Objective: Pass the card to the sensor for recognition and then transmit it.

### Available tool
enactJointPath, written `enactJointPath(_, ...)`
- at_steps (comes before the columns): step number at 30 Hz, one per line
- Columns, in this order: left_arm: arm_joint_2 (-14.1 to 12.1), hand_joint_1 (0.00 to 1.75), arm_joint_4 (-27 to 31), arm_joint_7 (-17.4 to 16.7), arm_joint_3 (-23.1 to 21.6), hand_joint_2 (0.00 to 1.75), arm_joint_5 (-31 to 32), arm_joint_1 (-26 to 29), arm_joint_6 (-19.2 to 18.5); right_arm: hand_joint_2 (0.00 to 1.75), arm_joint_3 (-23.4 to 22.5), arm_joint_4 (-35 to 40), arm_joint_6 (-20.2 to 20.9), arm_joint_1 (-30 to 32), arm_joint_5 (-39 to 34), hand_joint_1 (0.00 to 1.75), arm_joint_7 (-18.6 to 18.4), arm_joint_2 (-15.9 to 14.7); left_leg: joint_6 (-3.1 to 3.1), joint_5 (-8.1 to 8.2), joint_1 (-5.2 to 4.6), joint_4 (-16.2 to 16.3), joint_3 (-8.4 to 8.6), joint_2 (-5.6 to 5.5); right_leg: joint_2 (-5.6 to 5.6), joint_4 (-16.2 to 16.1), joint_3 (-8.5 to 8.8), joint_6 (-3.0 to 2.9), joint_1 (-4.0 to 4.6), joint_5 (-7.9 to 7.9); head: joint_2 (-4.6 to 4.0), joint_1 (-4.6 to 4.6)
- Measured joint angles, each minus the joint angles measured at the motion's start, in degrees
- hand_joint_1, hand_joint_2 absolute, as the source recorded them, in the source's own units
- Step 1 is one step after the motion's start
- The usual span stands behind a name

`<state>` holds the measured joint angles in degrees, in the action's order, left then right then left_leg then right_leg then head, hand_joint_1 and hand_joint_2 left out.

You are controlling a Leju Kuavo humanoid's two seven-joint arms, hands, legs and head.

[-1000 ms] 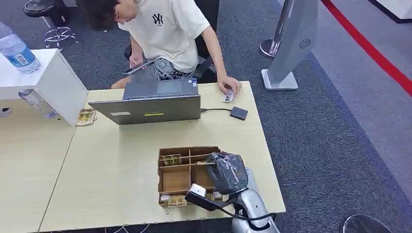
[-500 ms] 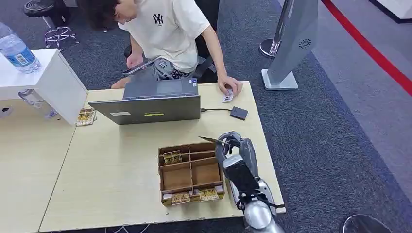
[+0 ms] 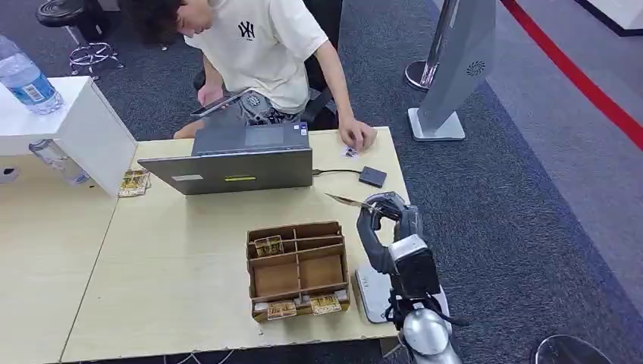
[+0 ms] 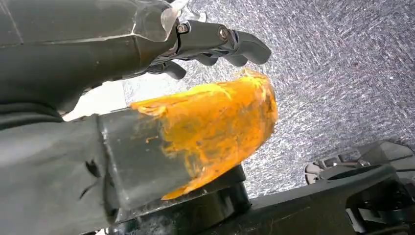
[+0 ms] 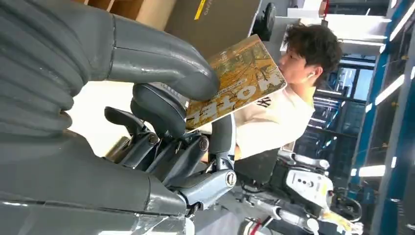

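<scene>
A: What's the card (image 5: 235, 81) looking like?

B: Yellow-brown print w/ "MOTEL" lettering, per the right wrist cam. The thumb and a dark finger of the right hand (image 3: 383, 220) are pinching it, so that hand's clamped on the card. In the head view it's showing as a thin sliver (image 3: 345, 200) sticking out flat toward the laptop (image 3: 239, 168).

A: Where's it sitting?

B: It's hanging above the table (image 3: 174, 250), between the cardboard box (image 3: 297, 269) and the small black sensor (image 3: 372, 177), touching neither.

A: Person?

B: Sitting behind the laptop, one hand (image 3: 356, 135) resting on the table's far edge near the sensor.

A: Left hand (image 4: 215, 44)?

B: The left wrist cam's showing it over grey carpet, fingers curled a bit, holding nothing. Can't tell if they're closing fully.
</scene>
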<state>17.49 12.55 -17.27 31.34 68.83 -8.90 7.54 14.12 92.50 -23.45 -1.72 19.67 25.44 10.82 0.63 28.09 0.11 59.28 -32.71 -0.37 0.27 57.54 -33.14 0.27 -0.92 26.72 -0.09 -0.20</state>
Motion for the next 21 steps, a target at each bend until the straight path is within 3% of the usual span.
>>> enactJointPath(11,0.0,0.0,0.0,-0.04,-1.9,0.0,1.84,-0.36,-1.53,1.75,2.43,-0.61,-6.3,-4.89,13.49,1.75,0.09,0.04,0.01,-0.03,0.0,0.0,-0.01,0.0,0.01,0.01,0.0,-0.01,0.0,-0.03,0.0,0.0)
enactJointPath(21,0.0,0.0,0.0,-0.9,-5.48,0.0,4.52,-1.48,-4.09,1.75,6.62,-10.17,-11.56,-19.4,28.72,1.75,-6.85,0.09,-0.03,-0.15,0.0,0.0,-0.01,-0.01,0.01,0.03,0.0,-0.03,0.0,-0.12,0.0,-0.02)
